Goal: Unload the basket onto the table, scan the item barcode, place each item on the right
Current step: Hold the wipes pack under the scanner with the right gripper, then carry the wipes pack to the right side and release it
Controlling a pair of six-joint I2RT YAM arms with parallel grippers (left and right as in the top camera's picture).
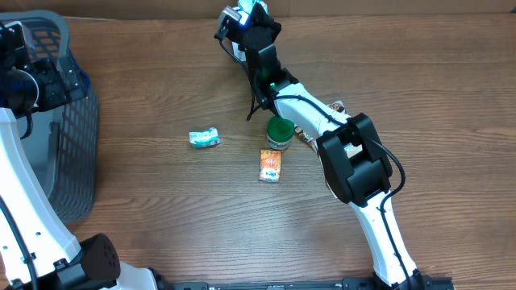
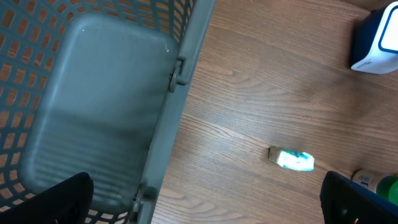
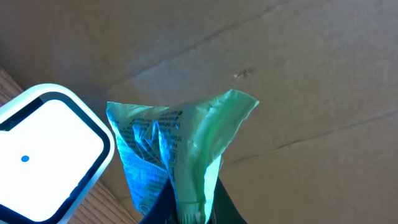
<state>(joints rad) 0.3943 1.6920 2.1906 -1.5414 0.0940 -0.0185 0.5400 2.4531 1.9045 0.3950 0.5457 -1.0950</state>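
The right tool is pinched shut, its dark fingertips closed on the lower edge of a foil packet. The foil packet is held upright above the fingertips, crumpled and folded along its middle. One face is printed in shiny blue and the other is pale green. Whether a barcode lies on the faces shown cannot be told. Just beside the foil packet, to the left of the tool in its own view, a white scanner with a dark blue rim and one small blue dot is seen. Whether the two touch cannot be told. Beyond both, the far side is closed off by a brown cardboard wall, so little room is left ahead of the tool.

Back along the arm, behind the tool, a green-lidded jar is stood just beside the arm. An orange packet and a small teal packet are laid farther back on the tabletop. All three are well apart from the grip, and bare wood is left around the teal packet only.

The left tool is spread wide and nothing is held in it; only its two dark fingertips are seen, at the lower corners of its view. Directly beneath it lies the rim of a grey basket, with the basket floor to one side and the tabletop to the other. Farther out from this tool, the small teal packet is seen lying alone on the wood.
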